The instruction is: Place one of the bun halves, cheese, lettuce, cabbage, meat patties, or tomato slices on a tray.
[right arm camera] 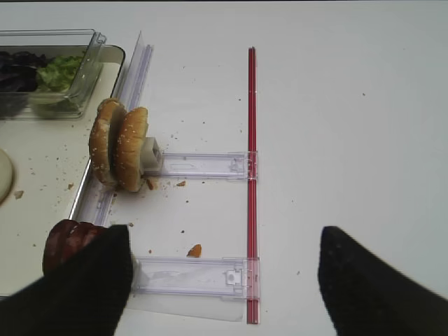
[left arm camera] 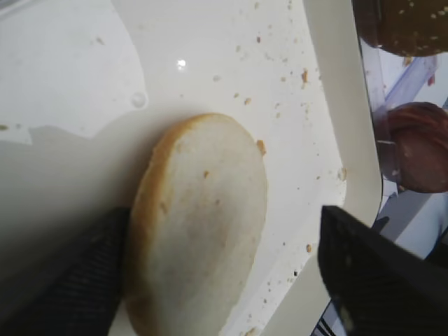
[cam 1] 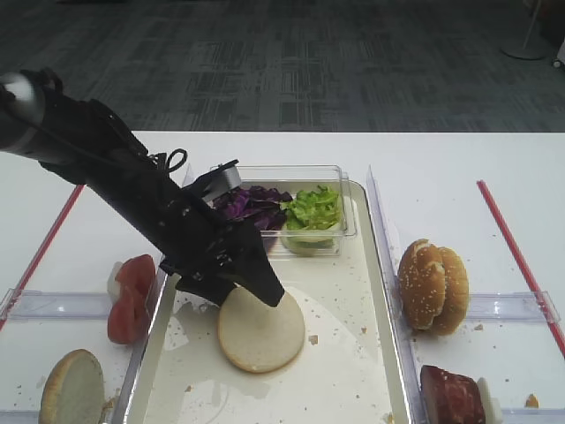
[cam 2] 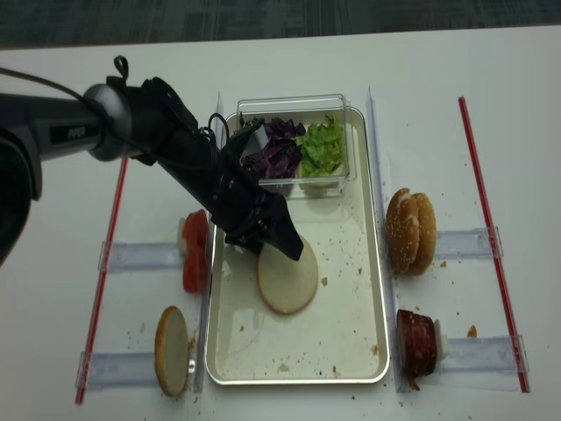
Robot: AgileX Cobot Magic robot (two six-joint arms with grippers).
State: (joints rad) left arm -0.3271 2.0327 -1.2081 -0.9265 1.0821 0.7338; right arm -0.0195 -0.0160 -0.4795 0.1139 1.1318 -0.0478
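Release step, by my read. Round plain bun half, pale cut face up (cam 1: pixel 261 331), lies flat on cream floor of large shallow metal tray (cam 1: pixel 366 353), lower centre of high view. My left gripper (left arm camera: pixel 222 273) low over it; jaws spread either side in wrist view, left pad looks touching crust, right clear, nothing held. Right gripper (right arm camera: pixel 224 280) over white desk (right arm camera: pixel 350 126), jaws apart, empty. Next I judge: lift left arm straight up, avoid dragging bun.

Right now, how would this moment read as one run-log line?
left gripper: jaws open astride bun half | bun half: flat on tray | right gripper: open, off tray
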